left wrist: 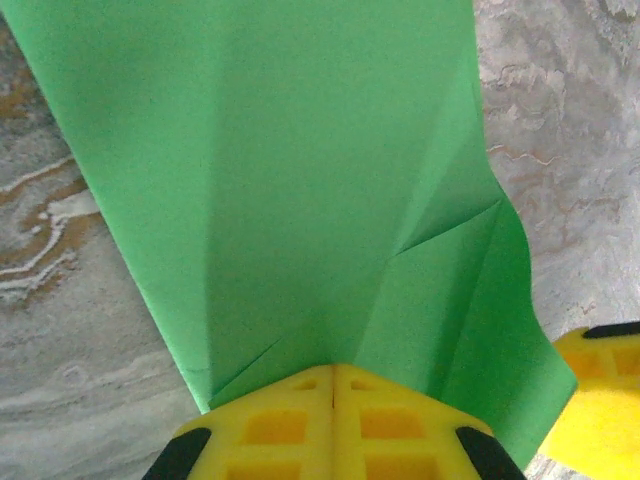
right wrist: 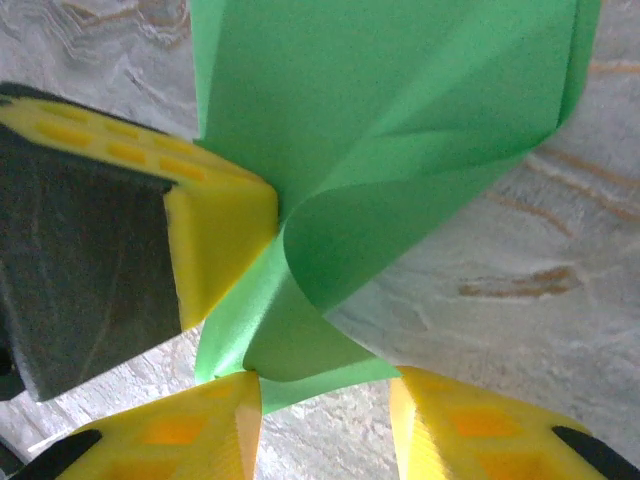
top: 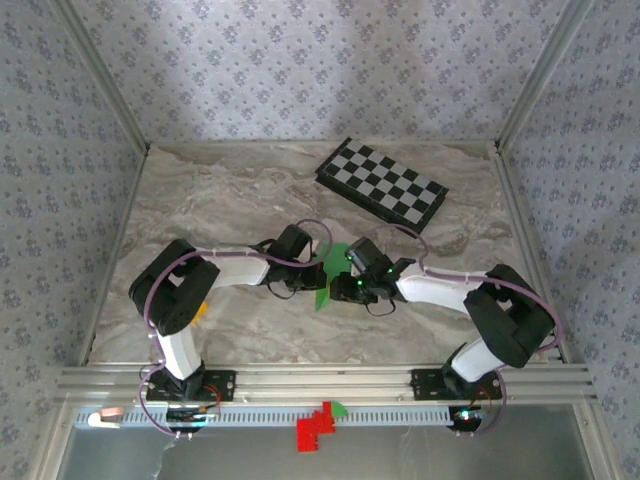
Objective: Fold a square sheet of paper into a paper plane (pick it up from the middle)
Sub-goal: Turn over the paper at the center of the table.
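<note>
Mid-table, a bit toward the near edge, 1 green paper sheet (top: pixel 331 268) sits btwn the 2 grippers. It's no longer flat: left wrist view shows several creases and layered flaps, and right wrist view shows one edge curling over into a loose loop.

L gripper (left wrist: pixel 332 374) has the sheet by one edge, its 2 yellow fingers (left wrist: pixel 280 425) pressed tight together w/ the paper pinched btwn them; the rest of the sheet fans away from the tips over the tabletop.

R gripper (right wrist: pixel 325 388) comes in from the opposite side, its 2 yellow fingers (right wrist: pixel 200 432) spread apart. The curled edge lies in the gap and touches the inner corner of one finger, not squeezed. The L gripper's finger block is right against the sheet, just beside the R tips.

Can't tell how much of the sheet rests on the table (top: pixel 240 190).

Farther out:
- 1 black-and-white checkerboard (top: pixel 383 182), set diagonally toward the far right corner, well apart from the paper.
- 1 small orange item (top: pixel 200 310), mostly hidden under the L arm's elbow near the left edge.
- 1 cluster of red blocks (top: pixel 315 428) on the front rail btwn the arm bases.
- 1 small green piece (top: pixel 338 408) just beside the red blocks.
</note>
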Motion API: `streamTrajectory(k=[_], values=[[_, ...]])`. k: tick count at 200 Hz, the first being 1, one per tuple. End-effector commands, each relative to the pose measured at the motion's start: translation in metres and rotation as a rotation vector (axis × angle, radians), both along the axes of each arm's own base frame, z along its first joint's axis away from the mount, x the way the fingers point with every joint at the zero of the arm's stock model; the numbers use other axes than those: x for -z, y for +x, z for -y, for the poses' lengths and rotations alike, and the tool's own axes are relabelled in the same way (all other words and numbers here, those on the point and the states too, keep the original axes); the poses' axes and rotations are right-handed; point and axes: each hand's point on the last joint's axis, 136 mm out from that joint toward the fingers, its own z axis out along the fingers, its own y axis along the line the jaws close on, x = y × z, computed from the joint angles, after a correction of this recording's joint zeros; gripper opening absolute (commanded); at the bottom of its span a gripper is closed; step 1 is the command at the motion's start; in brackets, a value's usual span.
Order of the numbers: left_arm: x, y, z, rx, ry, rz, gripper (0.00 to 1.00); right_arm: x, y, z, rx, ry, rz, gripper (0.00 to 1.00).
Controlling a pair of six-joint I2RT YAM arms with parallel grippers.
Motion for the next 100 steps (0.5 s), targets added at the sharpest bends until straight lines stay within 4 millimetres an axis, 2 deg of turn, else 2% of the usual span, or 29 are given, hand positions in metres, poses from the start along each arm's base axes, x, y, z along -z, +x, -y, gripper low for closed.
streamTrajectory(k=[1, 42, 100], values=[[0.024, -0.015, -0.015, 0.013, 0.078, -0.058, 0.0, 0.0, 0.003, 0.002, -0.011, 0.02, 0.021, 0.41], [0.026, -0.015, -0.016, 0.012, 0.084, -0.06, 0.0, 0.0, 0.005, 0.004, 0.015, 0.065, 0.013, 0.43], [0.026, -0.016, -0.017, 0.015, 0.093, -0.06, 0.0, -0.011, -0.004, 0.005, 0.066, 0.188, 0.013, 0.44]])
